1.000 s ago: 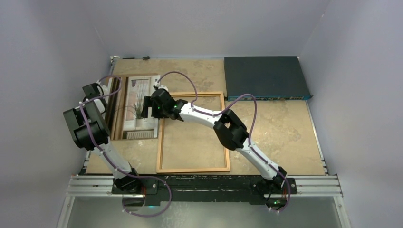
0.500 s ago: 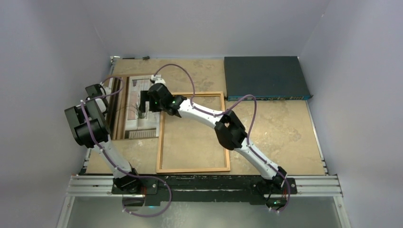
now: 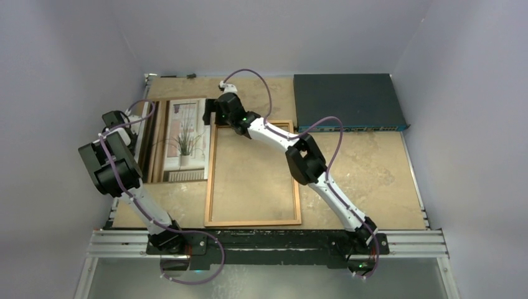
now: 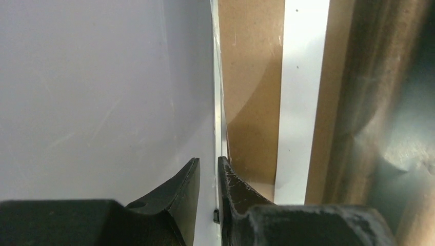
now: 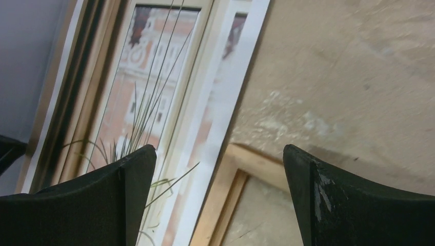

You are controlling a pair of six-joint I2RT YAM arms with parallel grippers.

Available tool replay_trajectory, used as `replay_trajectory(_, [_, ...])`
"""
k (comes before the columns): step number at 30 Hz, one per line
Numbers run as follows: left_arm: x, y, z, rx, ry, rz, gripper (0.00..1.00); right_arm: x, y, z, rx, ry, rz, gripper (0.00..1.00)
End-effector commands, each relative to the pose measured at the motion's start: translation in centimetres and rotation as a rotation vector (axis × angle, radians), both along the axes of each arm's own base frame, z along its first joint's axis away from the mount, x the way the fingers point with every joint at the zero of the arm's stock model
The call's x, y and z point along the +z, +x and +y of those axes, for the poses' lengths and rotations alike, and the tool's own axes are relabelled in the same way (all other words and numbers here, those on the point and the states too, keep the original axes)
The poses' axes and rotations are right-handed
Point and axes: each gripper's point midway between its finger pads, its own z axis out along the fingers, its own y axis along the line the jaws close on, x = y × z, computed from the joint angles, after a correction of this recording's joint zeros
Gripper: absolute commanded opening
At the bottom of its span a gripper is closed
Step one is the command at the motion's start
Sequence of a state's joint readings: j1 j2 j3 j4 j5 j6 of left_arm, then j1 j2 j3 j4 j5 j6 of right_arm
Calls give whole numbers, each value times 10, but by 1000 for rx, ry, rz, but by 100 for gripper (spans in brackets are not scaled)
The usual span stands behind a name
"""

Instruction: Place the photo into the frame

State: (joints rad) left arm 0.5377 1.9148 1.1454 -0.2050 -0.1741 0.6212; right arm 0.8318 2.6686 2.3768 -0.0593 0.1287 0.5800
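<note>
plainly the photo is a light, floppy paper print that would crease or slide easily, so it is best pinched by its bare white border near a corner and kept low. it shows a window with a spindly dark plant in white, brown and pink. it lies face up on a brown board, just left of the frame on the tabletop. the left hand is slightly open and empty beside a thin edge, seemingly that board's. the right hand gapes wide and empty above the frame's far left corner.
</note>
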Motion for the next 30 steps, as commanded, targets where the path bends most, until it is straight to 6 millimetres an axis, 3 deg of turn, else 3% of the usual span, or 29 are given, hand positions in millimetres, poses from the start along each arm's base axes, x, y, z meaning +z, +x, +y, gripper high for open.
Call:
replay_trajectory(1, [32, 10, -4, -5, -34, -62, 18, 40, 18, 7, 33, 85, -111, 97])
replay_trajectory(7, [50, 32, 30, 125, 118, -149, 18, 49, 32, 8, 49, 154, -141, 98])
replay_trajectory(12, [46, 51, 49, 226, 246, -176, 18, 28, 38, 11, 76, 174, -124, 99])
replay_trajectory(21, [9, 82, 24, 205, 224, -139, 18, -3, 19, 9, 155, 147, -52, 99])
replay_trajectory(30, [-3, 96, -11, 109, 51, -146, 17, -24, -19, -15, 201, 89, 44, 96])
